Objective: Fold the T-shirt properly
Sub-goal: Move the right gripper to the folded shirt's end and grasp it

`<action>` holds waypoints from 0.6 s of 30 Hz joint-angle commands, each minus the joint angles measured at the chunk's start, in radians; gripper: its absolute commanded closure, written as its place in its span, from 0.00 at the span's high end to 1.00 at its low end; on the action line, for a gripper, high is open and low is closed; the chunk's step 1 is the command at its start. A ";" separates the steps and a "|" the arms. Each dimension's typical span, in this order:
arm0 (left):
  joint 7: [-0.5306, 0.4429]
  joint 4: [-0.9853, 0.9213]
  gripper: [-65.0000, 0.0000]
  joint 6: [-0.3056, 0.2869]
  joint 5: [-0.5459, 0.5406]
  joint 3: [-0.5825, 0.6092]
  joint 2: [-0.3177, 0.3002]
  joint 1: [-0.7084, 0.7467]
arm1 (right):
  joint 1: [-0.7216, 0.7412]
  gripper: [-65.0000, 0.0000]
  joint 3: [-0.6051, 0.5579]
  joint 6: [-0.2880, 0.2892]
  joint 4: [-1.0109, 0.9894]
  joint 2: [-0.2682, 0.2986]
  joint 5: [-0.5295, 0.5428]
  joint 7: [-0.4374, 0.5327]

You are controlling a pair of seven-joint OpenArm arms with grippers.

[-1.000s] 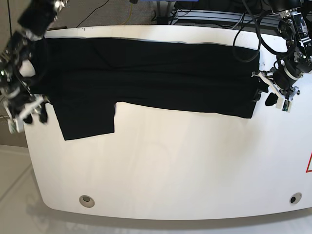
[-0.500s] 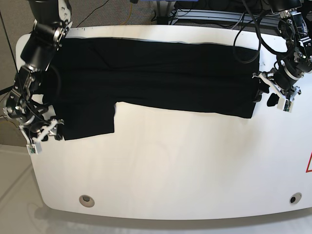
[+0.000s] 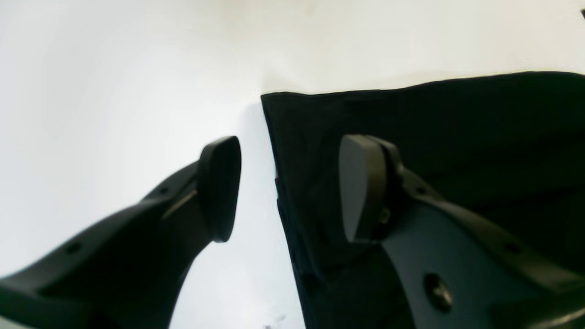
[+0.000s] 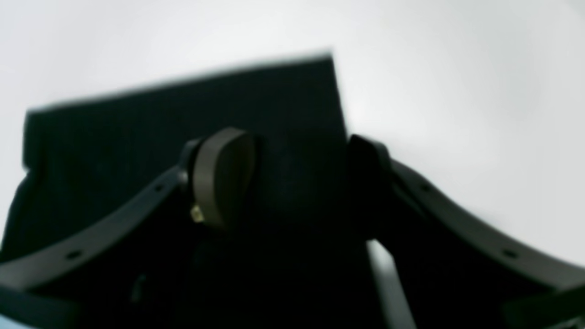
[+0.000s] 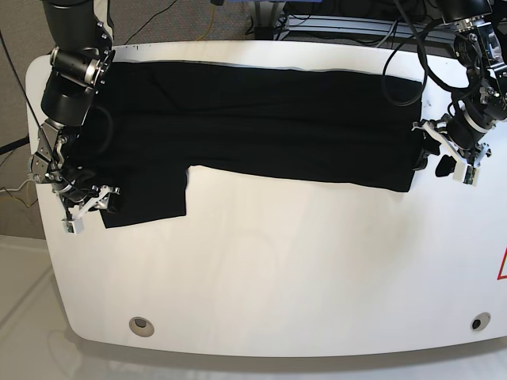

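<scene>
- My right arm [image 5: 70, 75] is built of chunky black cylinders with silver-ringed joints.
- My left arm [image 5: 479, 55] trails looping black cables.
- Both grippers have curved matte-black fingers [image 3: 219, 187] with flat pads, dotted with small screw holes.
- White brackets sit at each wrist.

Robotics lab, white table [image 5: 277, 269], cables [image 5: 404, 59], aluminium framing [image 5: 333, 28]

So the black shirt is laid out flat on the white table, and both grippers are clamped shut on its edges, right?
Not quite. The T-shirt does lie flat on the white table, but both the left gripper and right gripper are open, straddling its edges; both wrist views show it.
</scene>
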 commanded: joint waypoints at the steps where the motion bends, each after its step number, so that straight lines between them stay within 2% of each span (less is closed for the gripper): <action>1: -0.021 0.020 0.48 -0.001 -0.016 -0.007 -0.014 -0.004 | 0.043 0.54 -0.006 -0.001 0.002 0.014 0.008 0.031; 8: -0.022 0.020 0.48 -0.002 -0.019 -0.005 -0.014 -0.006 | 0.043 0.54 -0.058 -0.033 -0.004 -0.007 -0.006 0.041; 10: -0.031 0.020 0.49 -0.004 -0.026 -0.001 -0.016 -0.009 | 0.047 0.53 -0.098 -0.070 -0.016 -0.023 -0.018 0.029; 14: -0.031 0.022 0.49 -0.003 -0.028 -0.002 -0.016 -0.009 | 0.046 0.53 -0.140 -0.104 -0.007 -0.037 -0.017 0.018; 18: -0.032 0.022 0.49 -0.004 -0.027 -0.003 -0.015 -0.007 | 0.046 0.53 -0.152 -0.115 -0.012 -0.043 -0.020 0.011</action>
